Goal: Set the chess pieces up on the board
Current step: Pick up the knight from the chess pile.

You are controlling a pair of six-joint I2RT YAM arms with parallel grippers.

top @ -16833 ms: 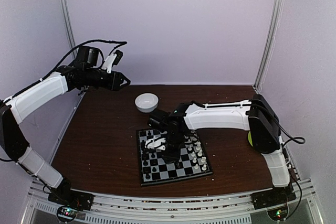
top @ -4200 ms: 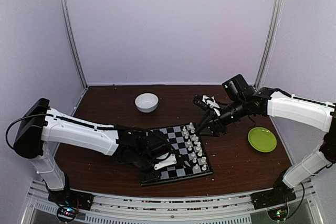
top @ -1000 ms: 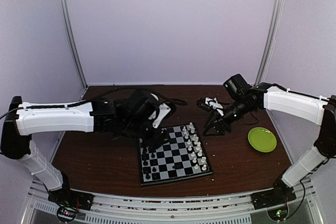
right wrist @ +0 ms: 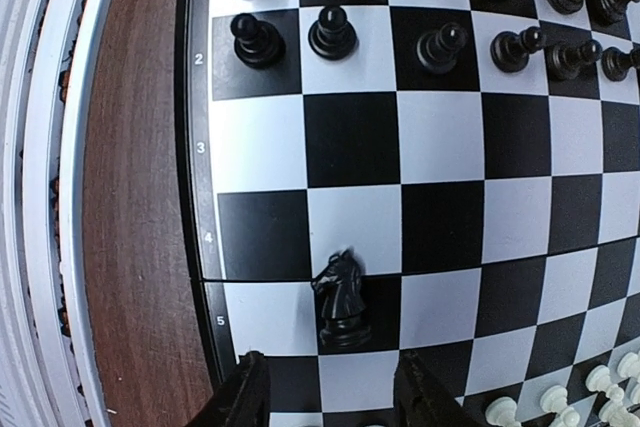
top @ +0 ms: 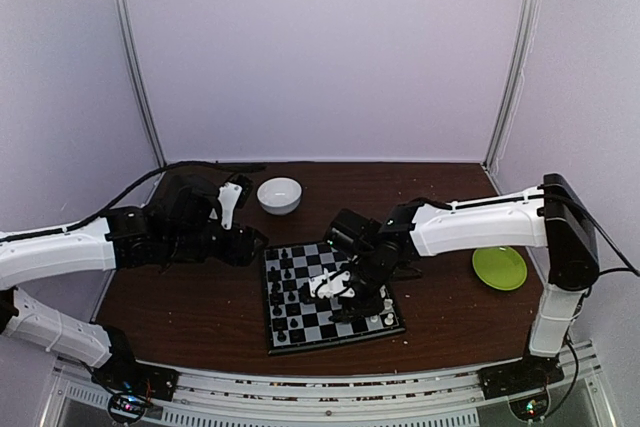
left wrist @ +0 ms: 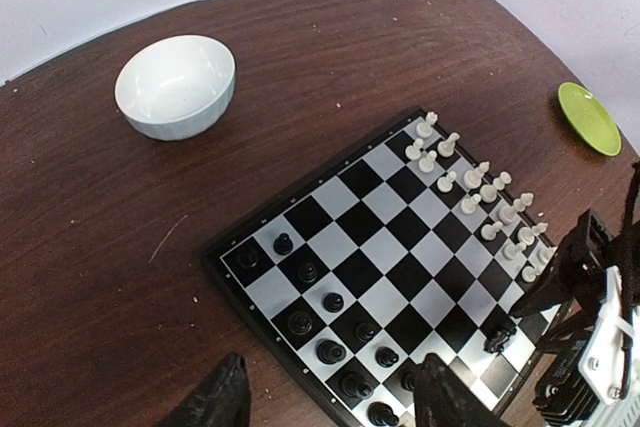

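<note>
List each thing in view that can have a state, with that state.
Board, laid flat.
Black pieces, upright in two rows.
White pieces, upright in two rows.
Knight, lying on its side, mid-board, out of its row.
Bowl, upright, empty.
Plate, empty.
Left pincer, open, empty, off the board.
Right pincer, open, empty, close to the knight.

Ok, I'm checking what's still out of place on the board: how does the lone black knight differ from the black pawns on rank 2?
The black knight lies on its side alone on rank 5, mid-board; the black pawns sit in a row along rank 2. The knight has a horse-head profile; the pawns have round tops. Both are black and on the board, but only the pawns are upright.
</note>
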